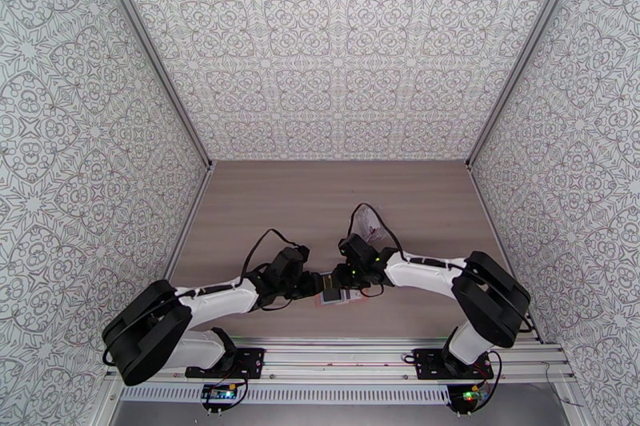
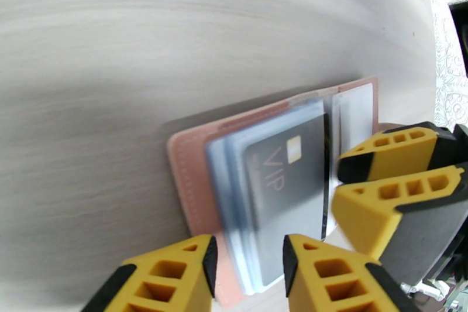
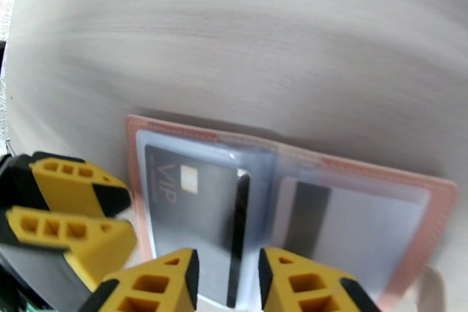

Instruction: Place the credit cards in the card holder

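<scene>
1. Enclosure: 3 walls point(image 1: 336, 44) carry a grey-white ornamental pattern, with metal rails at the corners.

2. Tabletop point(image 1: 320, 196): pale wood grain, matte. The wrist views show faint streaks along the grain.

3. Arms: the left arm point(image 1: 216, 296) and the right arm point(image 1: 424, 272) reach inward from their bases. They meet over the near centre of the tabletop.

4. Pouch point(image 1: 370, 221): crinkled clear plastic, lying beyond the right arm, well apart from the holder.

5. Holder point(image 2: 184, 172): lies open and flat on the tabletop between the 2 claws. It has a pink cover and clear blue-grey sleeves.

6. Cards: a black card marked "VIP" point(image 2: 286, 190) sits inside a sleeve on 1 half. A light card with a dark stripe point(image 3: 307, 213) sits in the other half.

7. Left claw point(image 2: 248, 275): the fingers are partly spread, with the near edge of the sleeves showing in the gap.

8. Right claw point(image 3: 225, 281): the fingers are partly spread over the near edge of the VIP card's sleeve.

9. View differences:
- The top view gives the room and arm layout, but the holder is small there and largely covered.
- Each wrist view shows the opposite claw at the holder's side edge.
- The striped card is plain in the right wrist view.
- The left wrist view is blurred at the sleeves.
</scene>
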You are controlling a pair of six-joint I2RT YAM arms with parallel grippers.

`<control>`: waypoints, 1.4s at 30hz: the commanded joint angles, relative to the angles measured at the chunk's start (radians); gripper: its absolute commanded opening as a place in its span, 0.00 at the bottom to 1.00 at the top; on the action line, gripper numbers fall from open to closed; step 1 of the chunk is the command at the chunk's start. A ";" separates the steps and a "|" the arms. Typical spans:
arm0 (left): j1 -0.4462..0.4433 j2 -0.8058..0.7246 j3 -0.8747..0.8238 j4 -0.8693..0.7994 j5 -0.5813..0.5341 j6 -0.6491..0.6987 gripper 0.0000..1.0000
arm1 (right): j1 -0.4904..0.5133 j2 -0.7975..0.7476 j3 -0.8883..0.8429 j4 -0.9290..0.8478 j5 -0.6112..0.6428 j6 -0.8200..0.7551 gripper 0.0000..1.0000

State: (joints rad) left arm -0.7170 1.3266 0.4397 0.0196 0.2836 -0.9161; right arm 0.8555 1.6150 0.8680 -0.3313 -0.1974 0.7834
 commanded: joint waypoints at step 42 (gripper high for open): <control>0.040 -0.056 -0.012 -0.053 0.009 0.014 0.39 | 0.041 0.013 -0.015 0.044 -0.015 0.054 0.27</control>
State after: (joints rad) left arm -0.6888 1.2804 0.4240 -0.0158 0.2840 -0.9154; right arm 0.8894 1.6501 0.8211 -0.2241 -0.2527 0.8639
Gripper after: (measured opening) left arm 0.392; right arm 0.274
